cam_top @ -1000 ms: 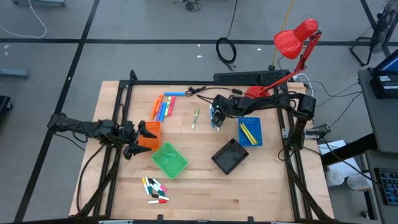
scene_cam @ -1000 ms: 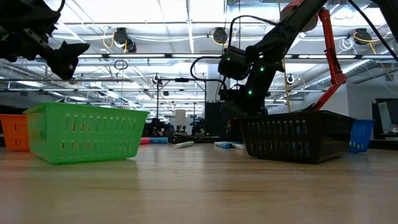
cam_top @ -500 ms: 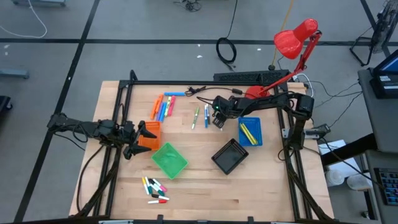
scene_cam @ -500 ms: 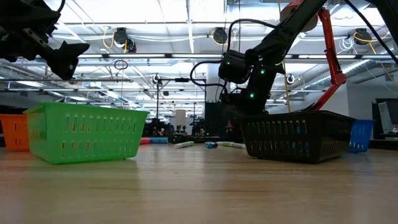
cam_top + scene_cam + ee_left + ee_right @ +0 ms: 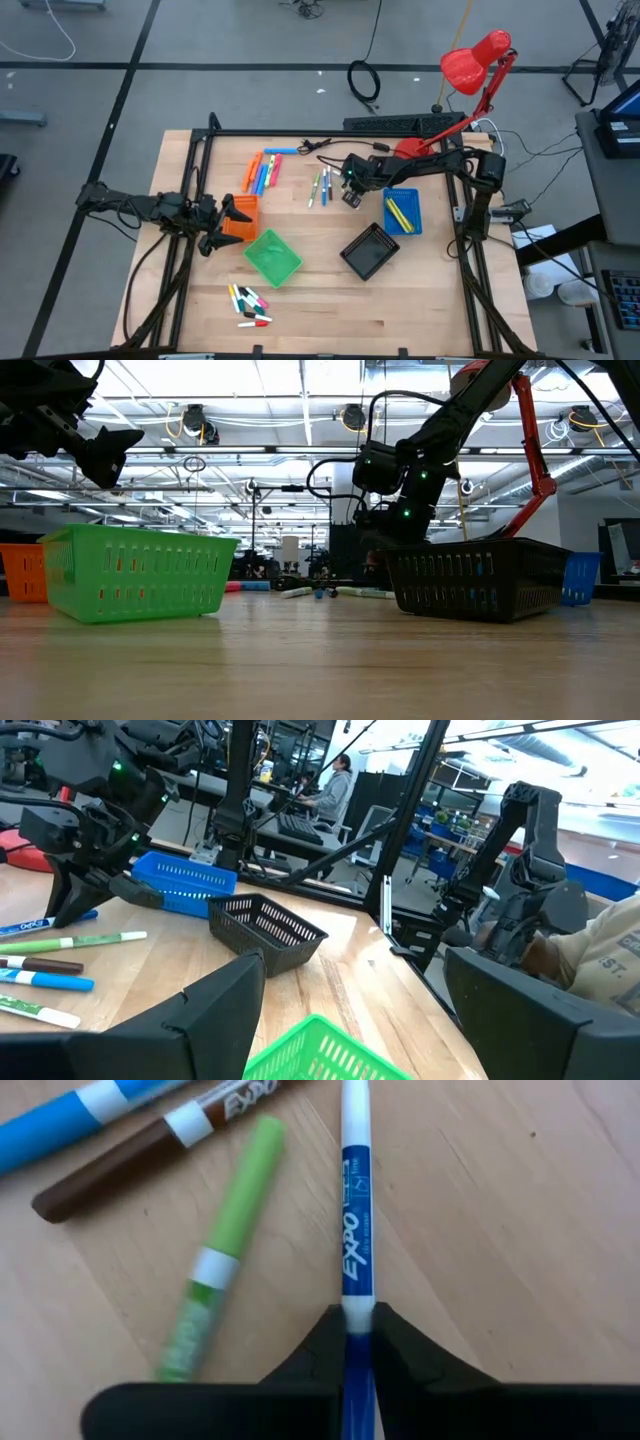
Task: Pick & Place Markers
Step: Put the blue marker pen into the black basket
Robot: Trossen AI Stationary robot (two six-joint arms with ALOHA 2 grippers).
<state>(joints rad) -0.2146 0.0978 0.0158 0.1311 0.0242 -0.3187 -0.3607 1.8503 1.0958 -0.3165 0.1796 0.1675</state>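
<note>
The bench (image 5: 400,300) is a pale wooden top carrying a dark frame, both arms, four trays and the markers; a red lamp (image 5: 478,58) stands at its far edge, right of centre.

The left arm waits at the left edge, the left gripper (image 5: 238,222) over the orange tray (image 5: 243,210) with its claws spread wide; in the left wrist view both dark fingers (image 5: 210,1010) stand well apart.

The right arm reaches in from the right edge toward the middle of the far half; the right gripper (image 5: 348,1342) is low at the bench top, its claws pressed together on a blue marker (image 5: 355,1230), which lies flat on the wood and runs straight out from between the fingertips.

Trays: the green tray (image 5: 272,257) sits left of centre, just beside the orange one; the black tray (image 5: 370,250) sits right of centre; the blue tray (image 5: 403,211) lies near the right edge and holds yellow-green markers (image 5: 398,213).

Markers: an orange and blue cluster (image 5: 264,170) lies toward the far left corner; a thin group (image 5: 320,187) lies mid-bench, just beside the right gripper; there a green marker (image 5: 225,1245) rests apart from the gripped one, with a brown marker (image 5: 150,1155) beyond it; a short mixed-colour cluster (image 5: 250,304) lies near the near edge, left of centre, its separate colours hard to tell from above.
</note>
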